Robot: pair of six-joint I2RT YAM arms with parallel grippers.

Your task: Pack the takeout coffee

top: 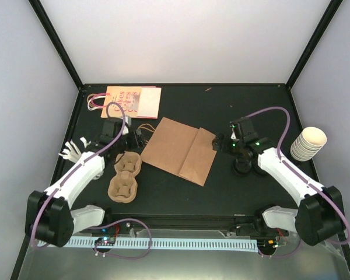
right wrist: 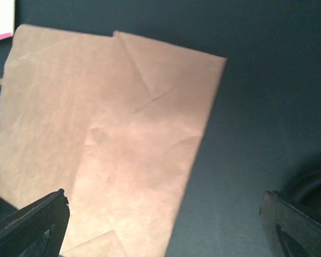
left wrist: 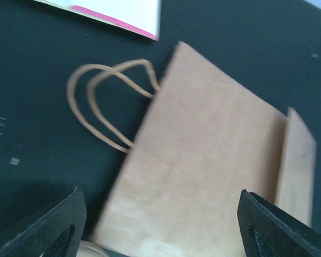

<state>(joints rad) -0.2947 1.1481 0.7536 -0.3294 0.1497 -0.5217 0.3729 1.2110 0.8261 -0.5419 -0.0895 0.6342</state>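
Presumably best to treat the takeout coffee (top: 241, 168) as light, thin-walled and easy to crush: take hold around the paper wall below the black lid, never by the lid itself. Look for it on the worktop (top: 221, 105), just beside the right arm (top: 280, 166), partly hidden. Note left jaws and right jaws spread wide, pinching nothing. Mind the brown paper bag (top: 184, 149), lying flat between the arms; keep off the pulp trays (top: 124, 175) and the stack of lidless cups (top: 308, 144).

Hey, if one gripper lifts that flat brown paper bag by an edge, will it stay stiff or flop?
Probably floppy: the brown paper bag lies folded flat and creased, so it would likely sag. It looks thin and empty, so likely light and apt to slide if pushed.
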